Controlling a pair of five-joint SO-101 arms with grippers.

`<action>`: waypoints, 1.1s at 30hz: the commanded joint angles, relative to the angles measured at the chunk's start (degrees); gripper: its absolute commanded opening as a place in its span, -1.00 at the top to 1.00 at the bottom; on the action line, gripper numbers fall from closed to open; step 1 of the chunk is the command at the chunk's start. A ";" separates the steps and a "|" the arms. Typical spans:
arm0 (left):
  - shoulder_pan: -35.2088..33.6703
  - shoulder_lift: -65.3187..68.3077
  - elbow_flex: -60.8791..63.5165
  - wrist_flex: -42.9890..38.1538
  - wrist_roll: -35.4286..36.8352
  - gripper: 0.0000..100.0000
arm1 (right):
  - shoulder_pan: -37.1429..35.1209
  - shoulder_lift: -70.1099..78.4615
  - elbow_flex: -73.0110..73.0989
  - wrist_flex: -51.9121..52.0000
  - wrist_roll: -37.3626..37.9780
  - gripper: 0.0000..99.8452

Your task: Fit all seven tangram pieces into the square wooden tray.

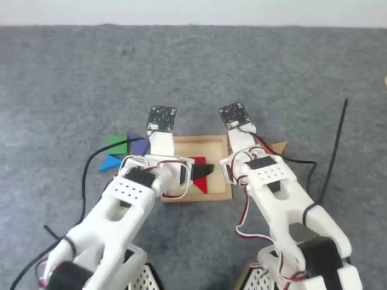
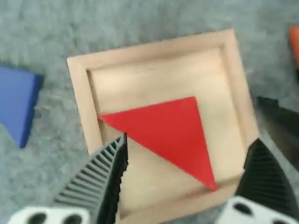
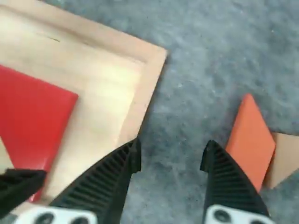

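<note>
Grey felt-like desk (image 1: pixel 193 66), pale wall strip at 12 o'clock. The square wooden tray (image 2: pixel 149 46) sits mid-desk, between the two arms.

Progress: early. One piece is placed, the red triangle (image 2: pixel 173 130), flat on the tray floor toward the tray's 6 o'clock side in the high view. The rest of the floor is bare wood.

Loose pieces:
- The green piece (image 1: pixel 118 144), purple piece (image 1: pixel 139 145) and blue piece (image 1: pixel 110 162) are clustered on the desk at the tray's 9 o'clock, just beside it.
- The orange piece (image 3: pixel 250 140) and tan piece (image 3: pixel 282 158) touch each other at the tray's 3 o'clock, near the rim.

That makes five loose pieces counted. By the task's count, six are left to fit.

Left fingers (image 2: pixel 119 149) are spread wide, hold nothing and hang over the tray above the red triangle. Right fingers (image 3: pixel 131 154) are parted about halfway and also hold nothing. They hang over bare desk at the tray's 3 o'clock edge, between the rim and the orange piece.

Red triangle look: a large right-angled triangle with solid colour, a smooth face and crisp edges. Its long side runs diagonally across the tray. One corner is close to a wall; I cannot tell if it touches. It probably needs nudging into a corner before the others fit.
</note>
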 commanded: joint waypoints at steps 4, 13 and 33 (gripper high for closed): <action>-2.20 3.52 -0.57 -1.58 -6.15 0.25 | -0.57 0.22 -1.41 0.22 -0.53 0.53; -6.24 4.31 -1.36 2.20 -19.78 0.37 | -2.15 0.22 -2.99 3.38 -0.44 0.53; -22.07 4.75 -4.26 1.85 -30.86 0.37 | -7.34 10.68 -13.19 9.63 1.41 0.53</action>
